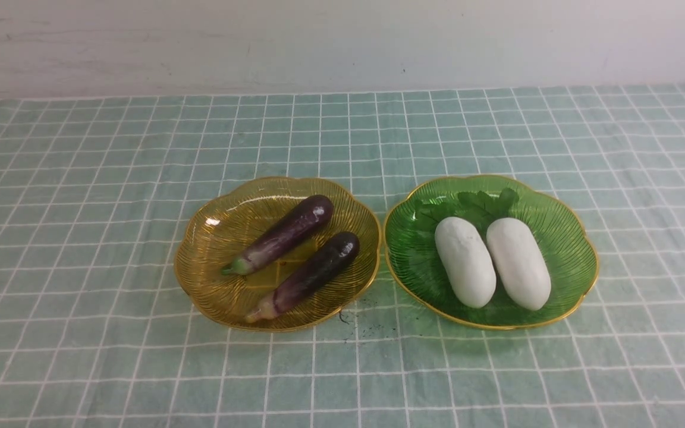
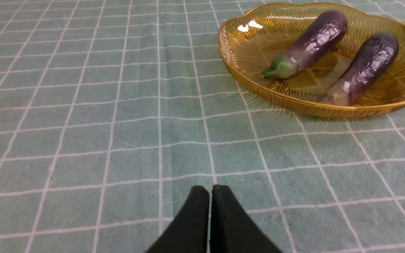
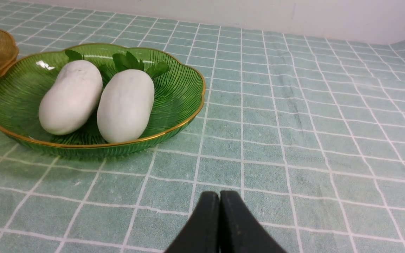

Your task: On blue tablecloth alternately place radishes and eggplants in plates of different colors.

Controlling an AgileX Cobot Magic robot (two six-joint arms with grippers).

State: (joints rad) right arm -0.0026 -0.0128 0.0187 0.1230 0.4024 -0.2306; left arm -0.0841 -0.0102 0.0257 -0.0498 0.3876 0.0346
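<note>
On the blue tablecloth (image 1: 81,238) two ribbed, gold-rimmed plates sit side by side, their rims almost touching. Taking the amber plate (image 1: 211,279) as the landmark: both eggplants lie inside it, roughly parallel and slanted, dark ends away from the robot and pale stem ends toward it. The far eggplant (image 1: 286,233) lies just beside the near eggplant (image 1: 313,274), with a narrow strip of the dish showing between them. Just to the right of the amber plate is the green plate (image 1: 574,255), and it holds both radishes, the left radish (image 1: 465,261) and the right radish (image 1: 518,263), lying close together with their leafy tops pointing away from the robot.

Neither arm appears in the front view. The left gripper (image 2: 210,191) hangs over bare cloth well apart from the amber plate, on the robot's side of it, jaws pressed together and holding nothing. The right gripper (image 3: 220,196) is likewise closed and empty, over bare cloth on the robot's side of the green plate.

Judging from this layout, the sorting looks complete: each vegetable type is in its own colour of plate, nothing lies loose on the cloth, and both arms seem parked clear. If anything remains, it is not visible.
</note>
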